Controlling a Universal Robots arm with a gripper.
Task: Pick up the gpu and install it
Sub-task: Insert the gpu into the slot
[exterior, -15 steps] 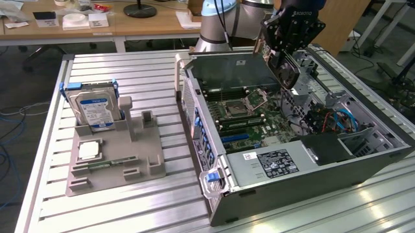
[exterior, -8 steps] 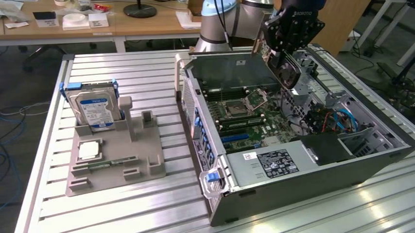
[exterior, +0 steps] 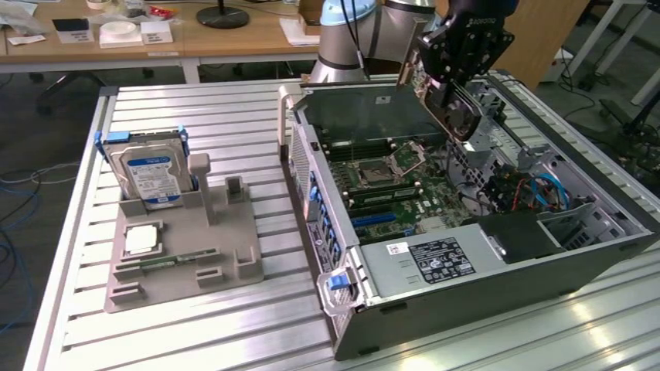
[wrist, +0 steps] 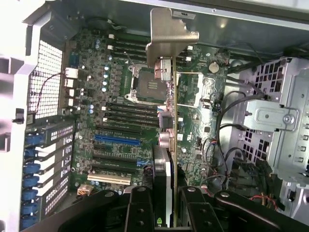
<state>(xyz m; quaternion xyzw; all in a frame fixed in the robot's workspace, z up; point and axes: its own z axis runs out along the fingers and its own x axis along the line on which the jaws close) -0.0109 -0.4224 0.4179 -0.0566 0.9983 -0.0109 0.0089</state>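
1. My claw (exterior: pixel 450 83) is pinching the gpu (exterior: pixel 459 116). In the wrist view my two black fingers (wrist: pixel 140 208) press on either face of the card, which I see edge-on between them.
2. The gpu hangs in the air over the far end of the open computer case (exterior: pixel 464 309), above the motherboard (exterior: pixel 387 174). It sits in no slot.
3. In the exterior view the card slants, with its lower end pointing down into the case.
4. In the wrist view its silver-grey bracket (wrist: pixel 169 34) sticks out at the end farthest from my fingers, in front of the case wall.
5. Behind the card's edge lies the processor socket (wrist: pixel 147 87). The blue expansion slot (wrist: pixel 118 140) lies off to one side of the card and is bare.
6. The case lies on its side on the ribbed metal desk (exterior: pixel 206 108), with the grey power supply (exterior: pixel 438 259) at its near end.
7. Towards the exterior view's left, well apart from the case, a grey parts tray (exterior: pixel 232 239) rests on the desk.
8. A hard drive (exterior: pixel 153 174) with a blue-white label stands upright in the tray, and a narrow memory stick (exterior: pixel 165 263) lies flat nearer the front.
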